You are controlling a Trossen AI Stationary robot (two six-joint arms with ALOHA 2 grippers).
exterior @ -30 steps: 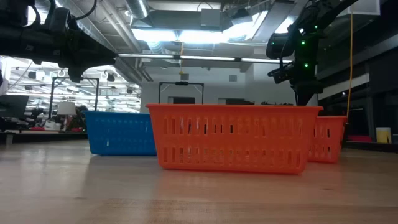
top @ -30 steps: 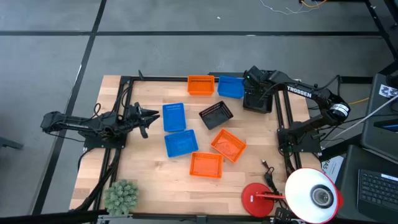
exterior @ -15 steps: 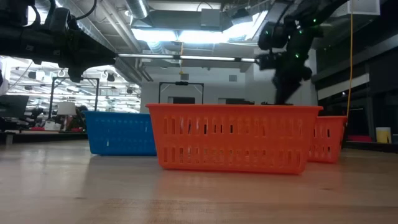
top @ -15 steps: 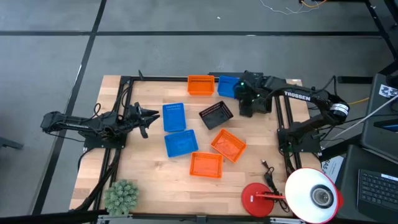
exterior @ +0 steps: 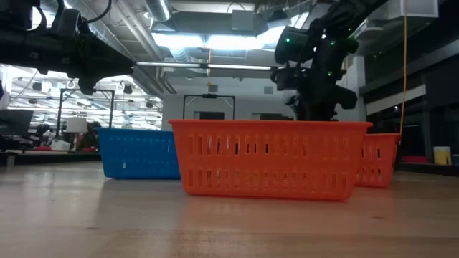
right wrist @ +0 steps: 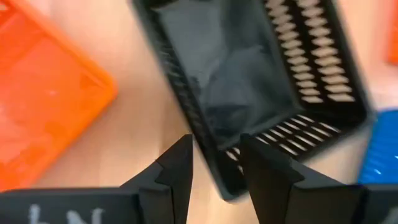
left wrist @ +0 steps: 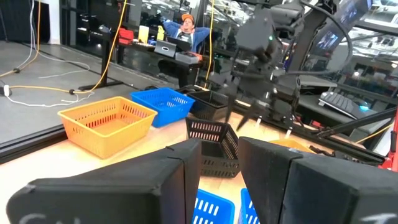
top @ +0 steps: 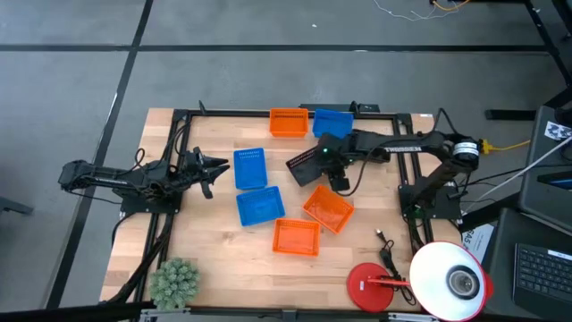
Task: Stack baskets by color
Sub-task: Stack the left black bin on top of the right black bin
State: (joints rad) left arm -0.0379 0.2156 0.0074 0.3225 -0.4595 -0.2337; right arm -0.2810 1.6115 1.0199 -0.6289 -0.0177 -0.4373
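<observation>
A black basket (top: 308, 165) sits mid-table, seen from above in the right wrist view (right wrist: 249, 81). My right gripper (top: 331, 170) hangs open just over its right end, pointing steeply down, and its fingers (right wrist: 177, 171) stand on either side of the basket's wall without touching it. An orange basket (top: 288, 122) and a blue basket (top: 332, 122) are at the far edge. Two blue baskets (top: 249, 168) (top: 260, 207) lie left of centre. Two orange baskets (top: 328, 207) (top: 296, 237) lie nearer the front. My left gripper (top: 214, 165) waits open at the left, held level.
A red lamp base (top: 371, 286) with a white lamp head (top: 451, 279) stands at the near right corner. A green fuzzy plant (top: 174, 282) is at the near left. Black frame rails (top: 179, 179) run along the table's sides, and a cable (top: 386, 246) lies near the right rail.
My right gripper has swung from the far right corner toward the table's left and near side, come lower and tipped down, and now hangs over the black basket. The baskets have kept still.
</observation>
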